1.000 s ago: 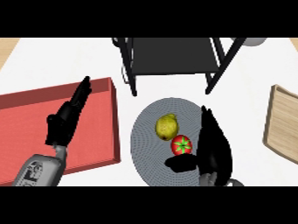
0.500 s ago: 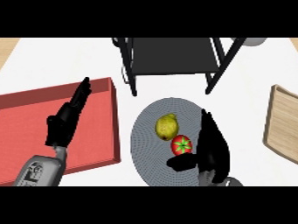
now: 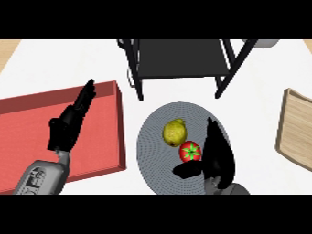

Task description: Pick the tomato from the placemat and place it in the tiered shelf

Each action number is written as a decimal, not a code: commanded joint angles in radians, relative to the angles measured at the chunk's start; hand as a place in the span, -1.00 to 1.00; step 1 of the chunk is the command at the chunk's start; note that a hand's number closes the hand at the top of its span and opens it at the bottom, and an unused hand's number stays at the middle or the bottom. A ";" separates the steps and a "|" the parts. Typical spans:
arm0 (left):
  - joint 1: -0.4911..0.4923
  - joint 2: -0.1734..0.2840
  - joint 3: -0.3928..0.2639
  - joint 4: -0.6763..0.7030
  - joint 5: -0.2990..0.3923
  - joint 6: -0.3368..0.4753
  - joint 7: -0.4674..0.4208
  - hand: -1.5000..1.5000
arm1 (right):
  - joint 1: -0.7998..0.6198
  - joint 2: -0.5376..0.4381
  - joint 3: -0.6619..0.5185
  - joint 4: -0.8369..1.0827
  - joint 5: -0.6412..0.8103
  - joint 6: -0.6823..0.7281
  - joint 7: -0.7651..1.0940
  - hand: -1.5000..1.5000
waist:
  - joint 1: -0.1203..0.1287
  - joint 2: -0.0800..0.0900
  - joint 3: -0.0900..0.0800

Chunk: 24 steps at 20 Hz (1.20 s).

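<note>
1. The tomato (image 3: 190,151) lies on the round grey placemat (image 3: 159,173), near the counter's (image 3: 63,64) front edge, just beside a lemon (image 3: 174,131).
2. The right robot hand (image 3: 217,153) stands against the tomato's right side, fingers straight, thumb below the tomato; it is not closed round it.
3. The left robot hand (image 3: 70,121) rests open over the red tray (image 3: 9,132).
4. The black tiered shelf (image 3: 180,57) stands at the counter's back edge.
5. A wooden board (image 3: 305,135) lies at the right edge.
</note>
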 commanded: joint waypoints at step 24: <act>-0.029 -0.049 -0.012 -0.003 -0.043 -0.061 -0.007 0.00 | -0.556 0.008 0.499 0.279 -0.176 -0.101 0.171 1.00 | 0.096 0.009 -0.001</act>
